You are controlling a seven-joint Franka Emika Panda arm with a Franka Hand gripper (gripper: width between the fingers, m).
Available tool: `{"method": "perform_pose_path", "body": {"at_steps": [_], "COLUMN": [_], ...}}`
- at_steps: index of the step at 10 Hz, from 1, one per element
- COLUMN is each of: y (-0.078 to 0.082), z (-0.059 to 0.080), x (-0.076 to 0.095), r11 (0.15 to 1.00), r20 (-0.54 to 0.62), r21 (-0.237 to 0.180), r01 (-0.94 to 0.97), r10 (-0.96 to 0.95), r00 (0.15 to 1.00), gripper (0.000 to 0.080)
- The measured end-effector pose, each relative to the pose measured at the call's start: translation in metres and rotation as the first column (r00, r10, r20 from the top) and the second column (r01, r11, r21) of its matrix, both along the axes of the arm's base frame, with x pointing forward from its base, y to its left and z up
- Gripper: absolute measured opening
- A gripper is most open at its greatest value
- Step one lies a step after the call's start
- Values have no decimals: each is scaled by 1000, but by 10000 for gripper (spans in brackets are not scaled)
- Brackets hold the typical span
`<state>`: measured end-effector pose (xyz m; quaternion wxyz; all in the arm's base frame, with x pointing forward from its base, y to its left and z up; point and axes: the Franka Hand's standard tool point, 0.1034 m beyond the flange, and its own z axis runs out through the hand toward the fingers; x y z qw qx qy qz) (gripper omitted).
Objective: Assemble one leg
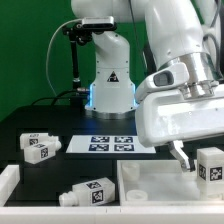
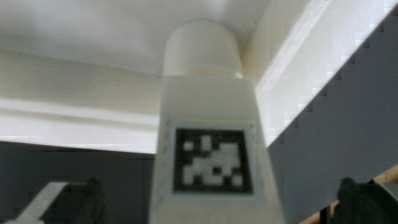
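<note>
A white leg (image 1: 210, 166) with square tags stands upright at the exterior view's right, in a corner of the large white tray-like part (image 1: 150, 182). My gripper (image 1: 193, 158) is down around this leg; one dark finger (image 1: 183, 155) shows just to its left. In the wrist view the leg (image 2: 214, 120) runs down the middle with its tag facing the camera. It sits between the two dark fingertips (image 2: 64, 202), which stand wide apart and do not touch it. The gripper (image 2: 214, 208) is open.
Three more legs lie on the table: two at the left (image 1: 38, 148) and one at the front (image 1: 90, 192). The marker board (image 1: 110, 143) lies in front of the robot base (image 1: 108, 75). A white wall piece (image 1: 8, 185) stands at the front left.
</note>
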<state>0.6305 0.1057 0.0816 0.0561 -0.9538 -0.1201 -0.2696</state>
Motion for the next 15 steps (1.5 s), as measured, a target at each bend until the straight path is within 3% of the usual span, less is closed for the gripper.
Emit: {"method": "perform_pose_path", "body": {"at_steps": [1,2,4,8,10,11,12,13,14,15], "y": [-4,1,5,3,15,12,12,10,4,3], "z": [7,5,14,-1,-7,-7,-7,-7,-8,-8], "x": [4,3,15,4,-3,-3,-3,-2,-1,-1], "r11": [1000,999,996,996,998,998,997,998,998,998], "r20": [-14,-127,-291,-494,-491,-491,-491,-488,-488,-488], "r21": [0,33,61,65,57,57,57,53,47,46], "r01": [2,24,65,54,38,42,43,43,49,50], "r10": [-2,-20,-44,-15,-5,-9,-9,-12,-20,-21], "r00": [1000,992,956,869,871,871,871,873,873,873], "gripper": [649,649,649,649,649,527,527,388,308,301]}}
